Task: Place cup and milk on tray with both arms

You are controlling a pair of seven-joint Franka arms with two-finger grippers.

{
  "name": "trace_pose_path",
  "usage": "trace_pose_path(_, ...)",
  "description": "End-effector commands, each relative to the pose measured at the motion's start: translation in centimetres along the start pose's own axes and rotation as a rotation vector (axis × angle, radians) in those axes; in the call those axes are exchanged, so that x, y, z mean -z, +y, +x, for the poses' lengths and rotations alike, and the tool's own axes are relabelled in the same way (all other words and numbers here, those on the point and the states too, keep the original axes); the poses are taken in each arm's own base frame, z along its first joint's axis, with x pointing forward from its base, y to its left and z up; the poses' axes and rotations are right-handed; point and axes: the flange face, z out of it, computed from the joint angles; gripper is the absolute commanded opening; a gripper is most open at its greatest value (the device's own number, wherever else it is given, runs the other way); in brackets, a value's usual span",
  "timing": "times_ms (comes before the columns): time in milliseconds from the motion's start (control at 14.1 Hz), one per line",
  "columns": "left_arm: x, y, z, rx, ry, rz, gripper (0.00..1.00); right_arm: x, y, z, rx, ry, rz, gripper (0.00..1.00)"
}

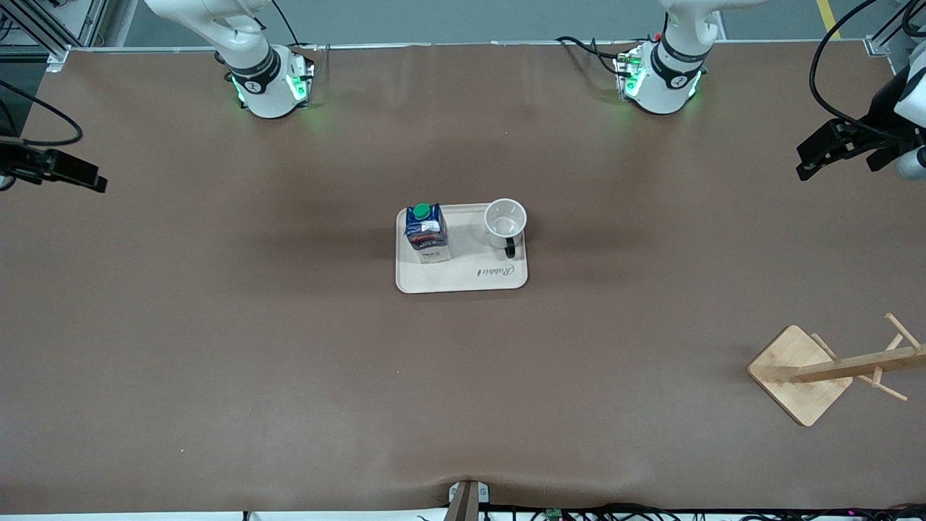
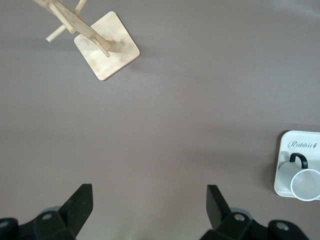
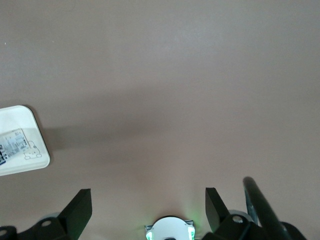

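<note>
Bamboo mug stand (image 1: 832, 369), pale wood with a square base and pegs, sits nearest my camera, toward the left arm's end. Farther up, mid-table, I see the flat cream rectangular tray (image 1: 463, 278). On it stand the small dark-blue milk carton with green cap (image 1: 427, 233), at the right arm's side, and the small white cup with black handle (image 1: 505, 223), apart from the carton. Left gripper (image 1: 832, 152) hangs over bare table, jaws spread, empty. Right gripper (image 1: 69, 172) moves at its own end, jaws wide, empty.
</note>
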Motion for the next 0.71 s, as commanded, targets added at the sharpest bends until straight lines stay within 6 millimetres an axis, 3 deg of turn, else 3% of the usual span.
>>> trace_pose_path(0, 0.1, -0.1, -0.1, -0.007, 0.009, -0.012, 1.0, 0.8, 2.2, -3.6, 0.01, 0.033, 0.016, 1.0)
trace_pose_path(142, 0.2, -0.3, -0.1, -0.005, 0.01, -0.012, 1.0, 0.5, 2.3, -5.0, 0.018, 0.053, 0.011, 1.0)
trace_pose_path(355, 0.4, -0.5, -0.2, -0.002, 0.01, -0.011, 1.0, 0.0, 2.8, -4.1, 0.018, 0.078, 0.012, 1.0)
trace_pose_path(498, 0.5, -0.5, -0.4, -0.003, 0.01, -0.011, 1.0, 1.7, 2.7, -4.1, 0.016, 0.112, 0.007, 1.0)
trace_pose_path(640, 0.5, -0.3, -0.4, -0.006, 0.009, -0.011, 1.0, 2.2, 3.5, -4.1, 0.003, 0.121, 0.006, 1.0)
